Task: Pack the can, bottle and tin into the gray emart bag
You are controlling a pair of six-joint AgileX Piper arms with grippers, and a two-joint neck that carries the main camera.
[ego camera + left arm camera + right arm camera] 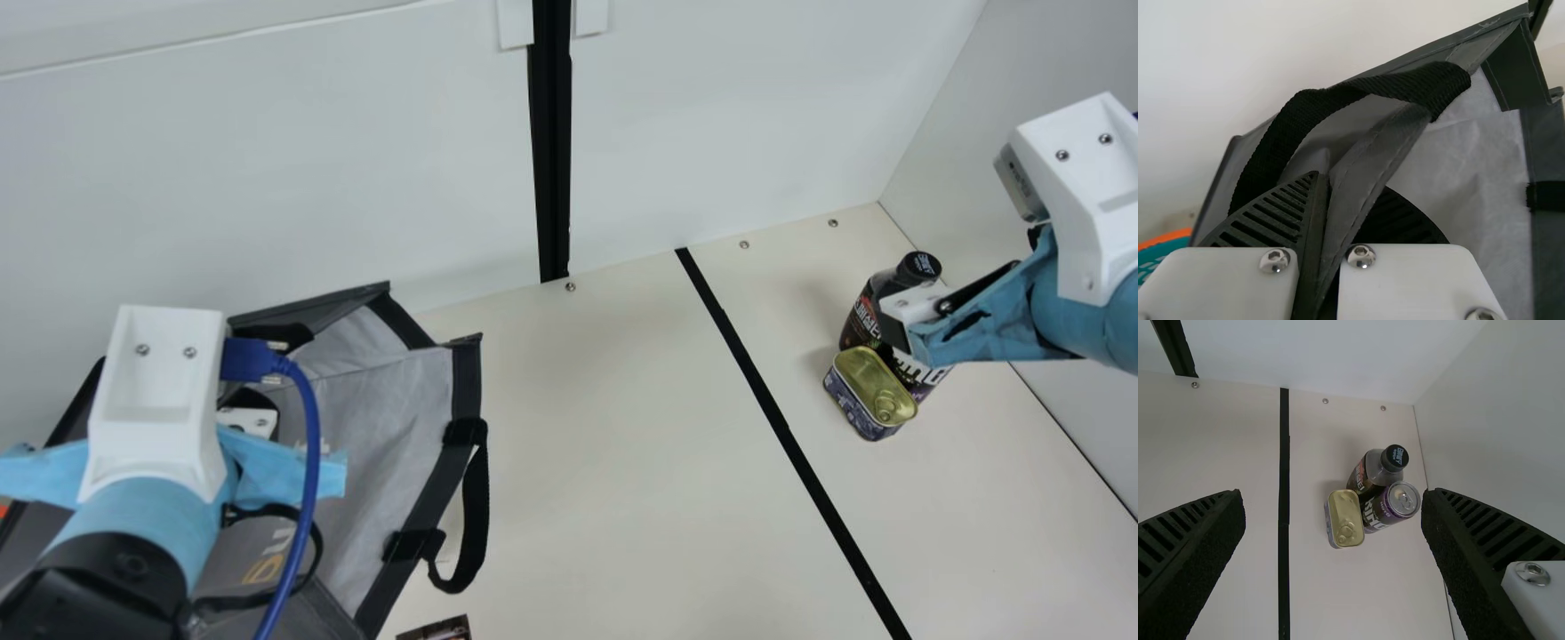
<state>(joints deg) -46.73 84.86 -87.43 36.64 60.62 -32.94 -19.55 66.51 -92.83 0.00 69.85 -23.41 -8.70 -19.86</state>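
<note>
The left fingers [1288, 217] pinch the edge of the gray bag [466, 382], probably to steady it and hold its mouth open for packing. The right fingers [1195, 550] are spread wide over the bottle [1368, 470], can [1395, 505] and tin [1345, 517], likely to leave room for a grasp. All three stand close together on the worktop [578, 427], so gripping one could nudge its neighbors.

The dark, black-capped bottle [1368, 475] and purple, silver-topped can [1389, 505] stand upright with the rectangular tin [1344, 519], gold lid upward, close beside them on the table's [622, 427] right side, while the gray emart bag [391, 404], pale-lined and black-strapped, gapes open at the left.
</note>
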